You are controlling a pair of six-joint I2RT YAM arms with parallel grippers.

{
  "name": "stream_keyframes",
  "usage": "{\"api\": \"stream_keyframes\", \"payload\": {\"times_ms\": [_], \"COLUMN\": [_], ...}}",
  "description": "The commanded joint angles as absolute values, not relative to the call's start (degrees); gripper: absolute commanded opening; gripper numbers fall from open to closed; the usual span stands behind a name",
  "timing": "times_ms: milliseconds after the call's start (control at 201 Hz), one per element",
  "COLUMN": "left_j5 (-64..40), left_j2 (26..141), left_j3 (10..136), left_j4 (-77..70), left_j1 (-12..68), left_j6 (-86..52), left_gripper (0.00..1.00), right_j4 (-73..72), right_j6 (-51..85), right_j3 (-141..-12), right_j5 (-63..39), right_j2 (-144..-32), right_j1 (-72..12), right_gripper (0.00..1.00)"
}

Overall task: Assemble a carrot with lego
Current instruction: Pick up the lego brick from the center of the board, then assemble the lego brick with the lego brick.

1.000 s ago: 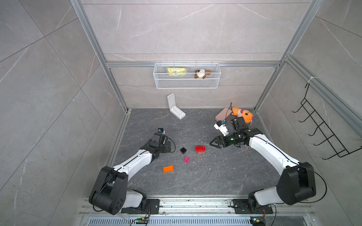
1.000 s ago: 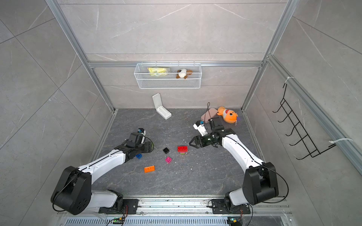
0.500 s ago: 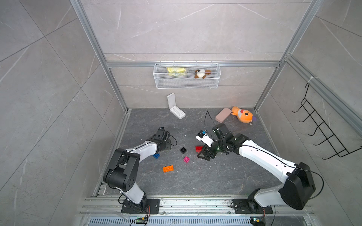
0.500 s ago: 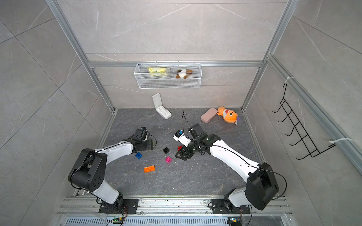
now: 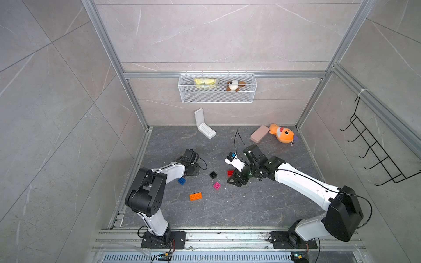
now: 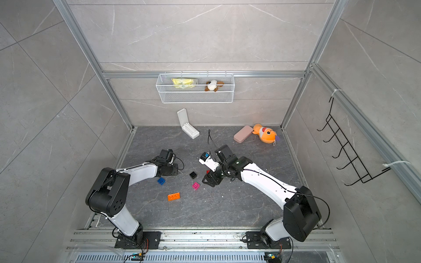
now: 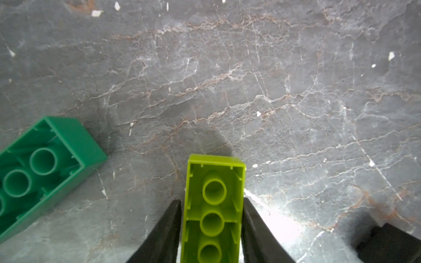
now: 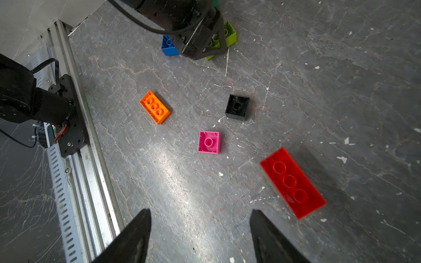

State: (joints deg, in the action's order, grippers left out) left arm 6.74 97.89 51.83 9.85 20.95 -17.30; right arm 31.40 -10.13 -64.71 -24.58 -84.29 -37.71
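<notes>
Grey marbled tiles wall in the booth, and its dark veined floor (image 5: 227, 209) carries both arms and all the loose pieces. High on the back wall, well apart from either pincer, hangs a white wire basket (image 5: 216, 97) with a yellow packet (image 5: 205, 83) and a small plush (image 5: 234, 85) in it. A black hook rack (image 5: 376, 154) is fixed to the side wall. Far behind the right pincer (image 8: 200, 211) lie an orange plush fish (image 5: 282, 135), a pink case (image 5: 259, 134) touching it and a white hinged case (image 5: 205, 127) standing open. That pincer hangs over the floor with its jaws spread and nothing between them. The red brick (image 8: 292, 182) lies just beside it, outside one finger, the pink brick (image 8: 209, 142) ahead of it, the black brick (image 8: 237, 107) beyond that and the orange brick (image 8: 155, 110) further off. The left pincer (image 7: 211, 200) is down at the floor, its two fingers pressed against the long sides of the lime brick (image 7: 213, 230), which lies hollow side up. The green brick (image 7: 43, 168), also hollow side up, lies near that pincer, apart from it. The blue brick (image 5: 181, 181) sits just beside it.
</notes>
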Motion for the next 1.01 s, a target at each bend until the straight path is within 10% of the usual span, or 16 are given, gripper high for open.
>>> {"api": "stream_keyframes", "payload": {"times_ms": [0, 473, 1005], "left_j5": [6.29, -6.56, -8.54], "left_j2": [98.1, 85.42, 105.01], "left_j3": [52.39, 54.99, 80.52], "left_j4": [9.98, 8.25, 30.78], "left_j1": [20.84, 30.0, 45.81], "left_j6": [-16.35, -2.09, 30.27], "left_gripper": [0.37, 0.25, 0.24], "right_j4": [30.88, 41.02, 37.01], "right_j6": [-9.97, -2.79, 3.08], "right_j3": [-65.32, -68.59, -61.46], "right_j5": [-23.49, -32.81, -38.62], "right_j2": [-85.08, -86.86, -88.42], "right_j1": [-37.88, -18.15, -0.2], "right_gripper": [0.71, 0.73, 0.72]}}
